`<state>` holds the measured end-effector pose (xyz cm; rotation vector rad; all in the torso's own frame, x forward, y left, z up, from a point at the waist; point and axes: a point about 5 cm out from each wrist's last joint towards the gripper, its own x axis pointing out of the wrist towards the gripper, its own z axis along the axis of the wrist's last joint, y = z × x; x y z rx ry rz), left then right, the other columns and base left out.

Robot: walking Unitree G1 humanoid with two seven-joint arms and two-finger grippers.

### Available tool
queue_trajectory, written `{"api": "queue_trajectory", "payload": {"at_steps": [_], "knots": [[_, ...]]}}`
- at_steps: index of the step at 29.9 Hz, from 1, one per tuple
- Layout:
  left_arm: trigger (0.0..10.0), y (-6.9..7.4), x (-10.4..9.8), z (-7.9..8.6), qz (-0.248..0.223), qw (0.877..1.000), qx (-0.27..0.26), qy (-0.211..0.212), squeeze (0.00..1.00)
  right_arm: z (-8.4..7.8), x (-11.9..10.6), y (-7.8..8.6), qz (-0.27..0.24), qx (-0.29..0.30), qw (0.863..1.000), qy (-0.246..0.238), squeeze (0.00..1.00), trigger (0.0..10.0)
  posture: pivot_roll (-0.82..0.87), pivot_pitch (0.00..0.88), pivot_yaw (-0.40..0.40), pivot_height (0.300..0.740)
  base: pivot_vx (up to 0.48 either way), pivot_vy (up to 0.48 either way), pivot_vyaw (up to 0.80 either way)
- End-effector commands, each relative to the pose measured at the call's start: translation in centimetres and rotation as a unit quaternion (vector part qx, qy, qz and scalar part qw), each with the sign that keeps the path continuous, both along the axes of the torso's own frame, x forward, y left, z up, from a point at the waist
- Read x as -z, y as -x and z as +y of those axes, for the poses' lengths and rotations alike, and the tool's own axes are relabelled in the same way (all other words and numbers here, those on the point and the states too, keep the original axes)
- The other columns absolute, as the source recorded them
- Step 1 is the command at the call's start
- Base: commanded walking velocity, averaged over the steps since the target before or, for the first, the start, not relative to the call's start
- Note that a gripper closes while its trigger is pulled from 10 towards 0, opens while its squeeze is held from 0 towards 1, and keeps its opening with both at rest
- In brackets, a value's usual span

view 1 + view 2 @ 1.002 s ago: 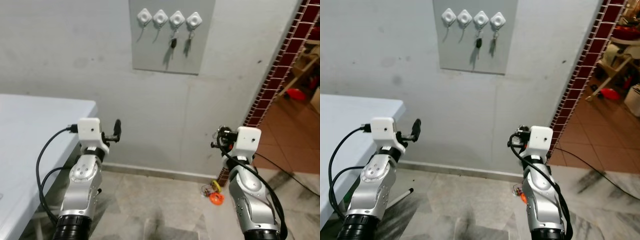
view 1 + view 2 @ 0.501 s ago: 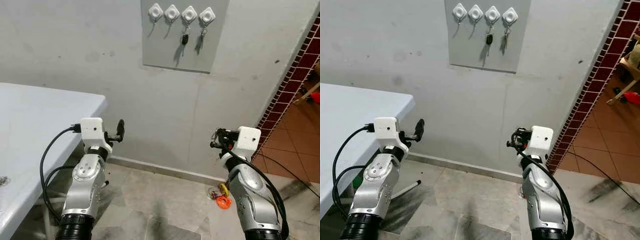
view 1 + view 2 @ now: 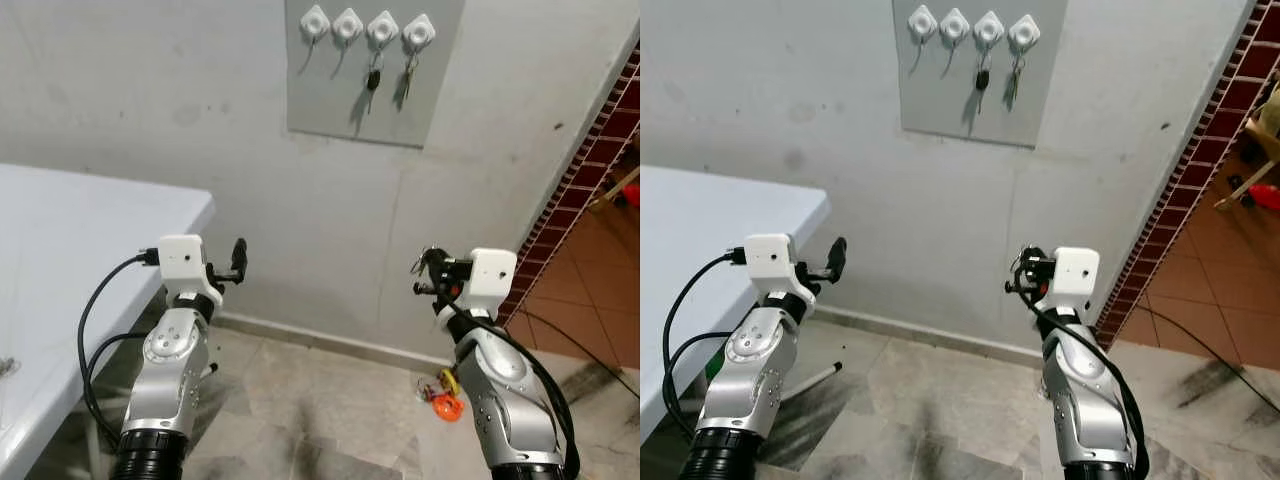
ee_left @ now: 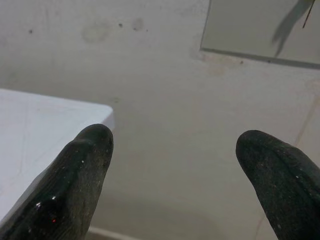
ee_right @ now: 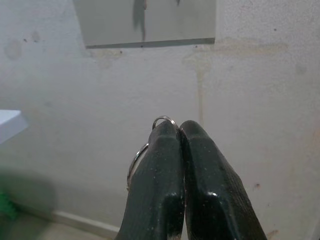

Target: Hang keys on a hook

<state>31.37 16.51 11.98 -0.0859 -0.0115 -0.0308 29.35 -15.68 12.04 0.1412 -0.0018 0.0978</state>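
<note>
Right claw [image 5: 179,131] higher, pinching key ring [image 5: 142,150].

Grey wall [image 3: 150,90], white table [image 3: 70,250], marbled floor [image 3: 320,410], red-tiled pillar [image 3: 590,150].

We see white worktop [image 3: 70,230] on left, edge only; marble floor [image 3: 330,400] w/ small orange item [image 3: 443,405] by wall.

A pale grey panel [image 3: 373,75] on the off-white wall [image 3: 150,110] carries four white hooks [image 3: 367,27]. The surface [image 3: 70,250] is white. Dark red tiles with light grout [image 3: 590,160] edge the wall. The right claw [image 5: 179,131] is black, pinching a silver key ring [image 5: 141,152]. An orange object [image 3: 446,406] lies on grey marbled floor [image 3: 330,400]
</note>
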Motion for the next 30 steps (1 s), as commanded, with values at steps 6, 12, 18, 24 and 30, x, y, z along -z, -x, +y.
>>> {"api": "queue_trajectory", "payload": {"at_steps": [6, 12, 18, 24, 30], "knots": [[10.0, -0.15, -0.60, 0.12, -0.008, 1.000, 0.001, -0.001, 0.00, 0.40, -0.79, 0.13, -0.023, -0.012, 1.000, 0.008, 0.00, 10.0, -0.02, 0.000, -0.011, 0.732, 0.350, 0.000, 0.00], [10.0, -0.15, -0.65, 0.15, -0.007, 1.000, 0.000, -0.001, 0.00, 0.42, -0.79, 0.16, -0.025, -0.012, 1.000, 0.009, 0.00, 10.0, -0.01, 0.000, -0.011, 0.732, 0.349, 0.000, 0.00], [10.0, -0.18, -0.69, 0.22, -0.007, 1.000, -0.002, 0.002, 0.00, 0.47, -0.85, 0.12, -0.027, -0.014, 1.000, 0.009, 0.00, 10.0, -0.01, 0.000, -0.012, 0.732, 0.348, 0.000, 0.00], [10.0, -0.12, -0.69, 0.26, -0.007, 1.000, -0.004, 0.002, 0.00, 0.48, -0.88, 0.10, -0.028, -0.015, 0.999, 0.010, 0.00, 10.0, -0.01, 0.000, -0.013, 0.732, 0.351, 0.000, 0.00], [10.0, -0.04, -0.66, 0.23, -0.007, 1.000, -0.005, 0.004, 0.00, 0.51, -0.90, 0.15, -0.029, -0.017, 0.999, 0.010, 0.00, 10.0, -0.01, 0.000, -0.016, 0.732, 0.351, 0.000, 0.00]]}}
